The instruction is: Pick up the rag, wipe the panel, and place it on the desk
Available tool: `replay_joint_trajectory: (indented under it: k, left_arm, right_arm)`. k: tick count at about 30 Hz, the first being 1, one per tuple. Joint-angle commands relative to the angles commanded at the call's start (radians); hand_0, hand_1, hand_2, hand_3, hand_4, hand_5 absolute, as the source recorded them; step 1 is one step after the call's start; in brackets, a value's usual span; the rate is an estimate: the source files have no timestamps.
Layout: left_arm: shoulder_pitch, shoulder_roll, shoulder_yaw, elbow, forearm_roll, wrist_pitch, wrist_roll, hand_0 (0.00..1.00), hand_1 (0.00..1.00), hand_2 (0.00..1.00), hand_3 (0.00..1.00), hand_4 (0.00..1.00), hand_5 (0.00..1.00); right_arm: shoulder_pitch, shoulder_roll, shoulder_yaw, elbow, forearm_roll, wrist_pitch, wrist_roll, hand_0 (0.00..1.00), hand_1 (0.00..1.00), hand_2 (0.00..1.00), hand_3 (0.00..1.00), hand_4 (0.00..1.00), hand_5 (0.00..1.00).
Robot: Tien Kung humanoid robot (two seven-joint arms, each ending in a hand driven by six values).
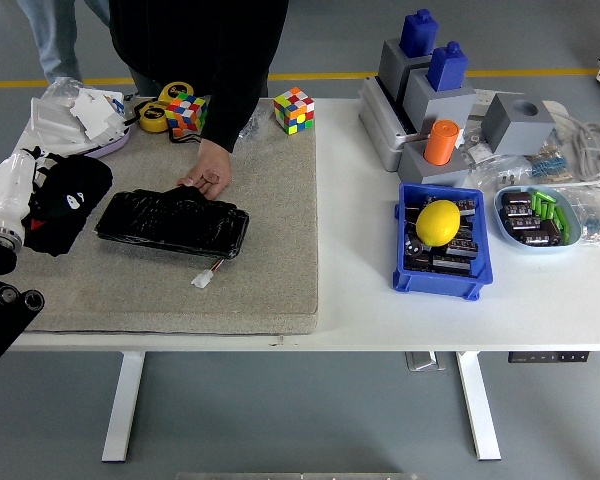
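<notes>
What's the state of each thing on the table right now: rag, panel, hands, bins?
left hand: at the mat's left edge, shut on the rag.
rag: black, bunched, held just left of the panel.
panel: black, flat on the mat, white connector trailing off it.
person's hand: resting on the panel's far edge.
blue bin: upright, yellow ball inside.
two cubes: unsolved, at the mat's far edge.
</notes>
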Motion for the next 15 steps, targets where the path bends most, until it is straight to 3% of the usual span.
replay_joint_trajectory:
  k: [1,2,15]
  left_arm:
    - [-0.001,-0.001,0.001,-0.001,0.0,0.0,0.001,0.218,0.159,0.427,0.587,0.686,0.002]
    - [-0.002,-0.002,0.009,-0.002,-0.001,0.002,-0.001,0.217,0.132,0.381,0.648,0.684,0.002]
    - [-0.009,-0.034,0.044,-0.005,0.004,0.02,0.0,0.215,0.128,0.384,0.649,0.679,0.002]
  right_arm:
    - [0.0,0.0,0.0,0.0,0.0,0.0,0.0,0.724,0.658,0.68,0.62,0.998,0.588]
    - [0.0,0.0,0.0,0.0,0.001,0.0,0.001,0.724,0.658,0.68,0.62,0.998,0.587]
    - [-0.001,-0.002,-0.001,-0.001,0.001,-0.001,0.001,0.724,0.658,0.679,0.62,0.998,0.585]
